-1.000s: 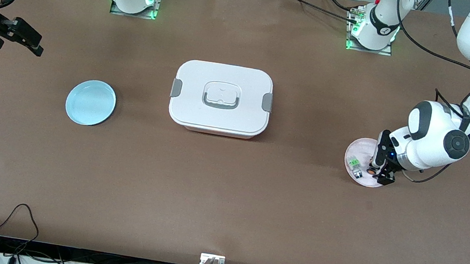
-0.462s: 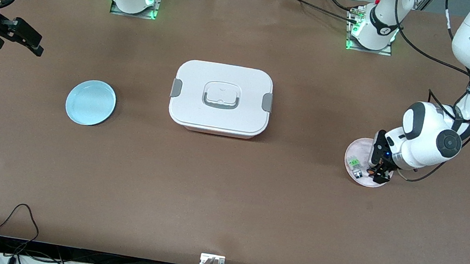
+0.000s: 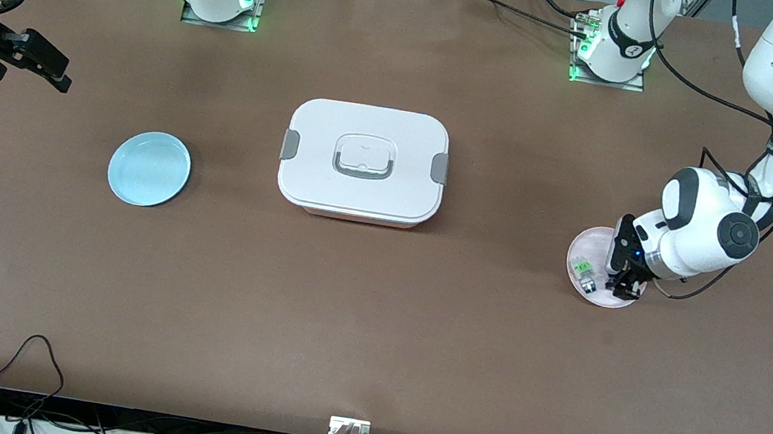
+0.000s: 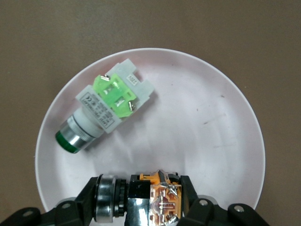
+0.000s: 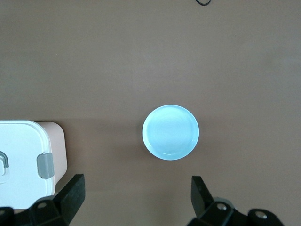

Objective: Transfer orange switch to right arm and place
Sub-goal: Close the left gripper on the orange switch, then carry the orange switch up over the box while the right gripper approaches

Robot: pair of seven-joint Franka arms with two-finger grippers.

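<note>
step in hand: pickup of the orange switch (image 4: pixel 150 200), the first part of the handover; by my reading nothing is lifted yet.
left pincer (image 3: pixel 626 282): down in the pink plate (image 4: pixel 221 122), pressed together on the orange switch, one finger on each side of its body as the left wrist view shows.
orange switch: lies on its side in the pink plate, at the left arm's end of the desk, pinched between the fingers; its orange rear with metal terminals faces up.
green-labelled part (image 4: pixel 106 108): in the same plate, near the switch but not touching it or the fingers.
right pincer (image 3: pixel 48 64): spread wide, holds nothing, waits in the air over the right arm's end of the desk.
next move calls for: a straight lift clear of the plate so the green-labelled part is not nudged, then a carry toward the middle of the desk, with enough of the switch left bare for the right pincer to take; probably the blue plate (image 3: pixel 149 168) is the place to set it.
risk: the switch is small and round-bodied, so it may twist in the grip.
desk (image 3: pixel 371 334): brown, matte, with a white lidded box (image 3: pixel 364 162) in the middle, between the two plates.
room: cables hang along the desk's nearer edge; both arm bases glow green at the top of the front view.
</note>
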